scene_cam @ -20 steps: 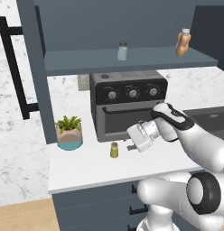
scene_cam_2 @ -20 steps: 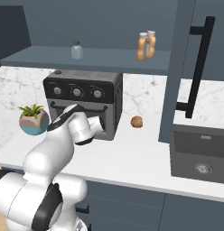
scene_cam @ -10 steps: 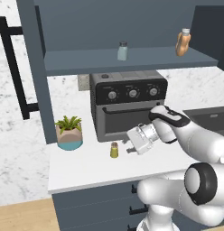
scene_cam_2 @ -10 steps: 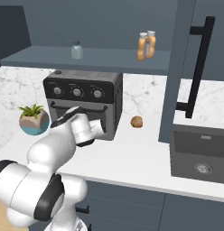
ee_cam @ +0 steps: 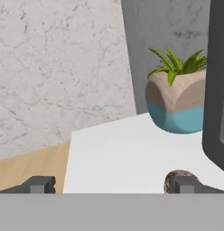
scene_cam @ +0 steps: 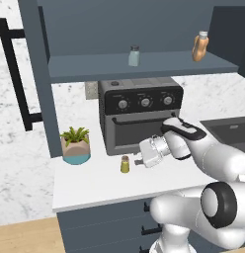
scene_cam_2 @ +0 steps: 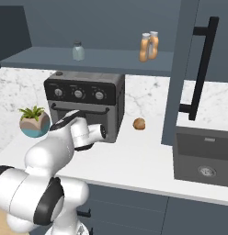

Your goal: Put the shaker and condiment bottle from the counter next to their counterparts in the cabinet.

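Shaker (scene_cam: pixel 125 164) stands upright on the counter (scene_cam: pixel 95 185), long axis vertical, tan cap up, in front of the toaster oven (scene_cam: pixel 139 116) near its left front corner, nearer the counter's front edge than the back wall. Gripper (scene_cam: pixel 137 161) sits level with it, just to its right, aimed sideways at it; can't tell if they touch. In the hand view the fingertips (ee_cam: pixel 39 185) are wide apart, nothing between them. A round tan-brown top (ee_cam: pixel 176 179) peeks behind the right tip, mostly hidden; likely the shaker's cap.

Condiment bottle (scene_cam_2: pixel 144 47) is already on the cabinet (scene_cam: pixel 139 64) shelf, upright with a slight lean, cap up, touching or just beside its twin bottle (scene_cam_2: pixel 153 45) near the shelf's right end. In the left base view only one orange bottle (scene_cam: pixel 199 47) can be made out.

Grey-blue shaker (scene_cam: pixel 134 56) stands upright mid-shelf, well apart from the bottles.

Potted plant (scene_cam: pixel 75 145) near the counter's left edge. Small brown round item (scene_cam_2: pixel 139 123) on the counter right of the oven; too small to identify. In the right base view the arm hides the yellow-green shaker.
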{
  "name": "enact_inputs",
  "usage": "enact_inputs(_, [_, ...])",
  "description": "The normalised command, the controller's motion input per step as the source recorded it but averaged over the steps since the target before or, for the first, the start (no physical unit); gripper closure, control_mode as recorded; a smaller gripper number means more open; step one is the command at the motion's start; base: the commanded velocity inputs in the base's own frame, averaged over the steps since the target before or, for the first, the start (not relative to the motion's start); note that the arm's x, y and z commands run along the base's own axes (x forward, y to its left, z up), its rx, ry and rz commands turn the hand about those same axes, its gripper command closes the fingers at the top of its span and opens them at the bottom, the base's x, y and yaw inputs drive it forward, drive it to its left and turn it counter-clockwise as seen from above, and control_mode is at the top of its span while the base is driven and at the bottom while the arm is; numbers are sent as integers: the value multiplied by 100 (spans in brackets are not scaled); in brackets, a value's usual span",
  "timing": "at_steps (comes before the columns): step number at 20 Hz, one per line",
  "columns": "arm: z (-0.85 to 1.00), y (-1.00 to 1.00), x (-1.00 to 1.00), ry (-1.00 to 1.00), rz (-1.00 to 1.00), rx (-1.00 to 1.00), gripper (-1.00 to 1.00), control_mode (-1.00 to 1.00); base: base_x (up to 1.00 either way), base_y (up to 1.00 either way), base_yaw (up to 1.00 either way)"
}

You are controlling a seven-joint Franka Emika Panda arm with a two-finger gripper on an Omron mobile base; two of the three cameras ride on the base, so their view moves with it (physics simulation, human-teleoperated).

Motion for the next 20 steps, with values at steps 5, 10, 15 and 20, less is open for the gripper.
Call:
enact_inputs(5, [-6, 16, 34, 0, -5, 0, -100, -100, 0, 0, 0])
enact_inputs(10, [-32, 0, 32, 0, 1, -2, -100, -100, 0, 0, 0])
enact_inputs(15, [-28, 0, 17, 0, 0, -2, -100, -100, 0, 0, 0])
enact_inputs(20, [-19, 0, 12, 0, 0, -1, -100, -100, 0, 0, 0])
